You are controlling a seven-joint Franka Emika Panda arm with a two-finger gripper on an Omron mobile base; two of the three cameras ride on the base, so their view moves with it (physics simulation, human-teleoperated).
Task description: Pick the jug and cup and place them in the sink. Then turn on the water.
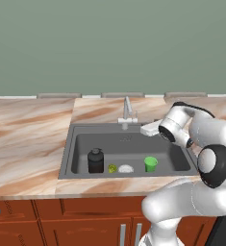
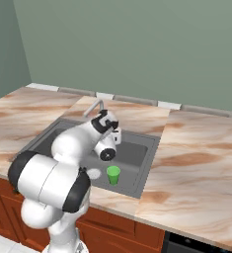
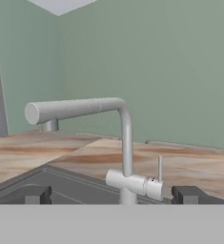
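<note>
Down in the dark grey rectangular sink (image 1: 81, 144) we see the squat black jug (image 1: 95, 161) and small green cup (image 1: 150, 164) already standing. Our gripper (image 3: 111, 194), jaws spread and empty, faces the slim silver faucet (image 3: 125, 143); we should ease squarely onto its thin upright lever (image 3: 159, 167).

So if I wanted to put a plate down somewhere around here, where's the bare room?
The marble counter left of the sink is bare, and so is the stretch to its right in the right base view. Inside the basin, the front is crowded: jug, a small yellow-green lump, the drain and cup in a row. The arm hangs by the faucet.
</note>
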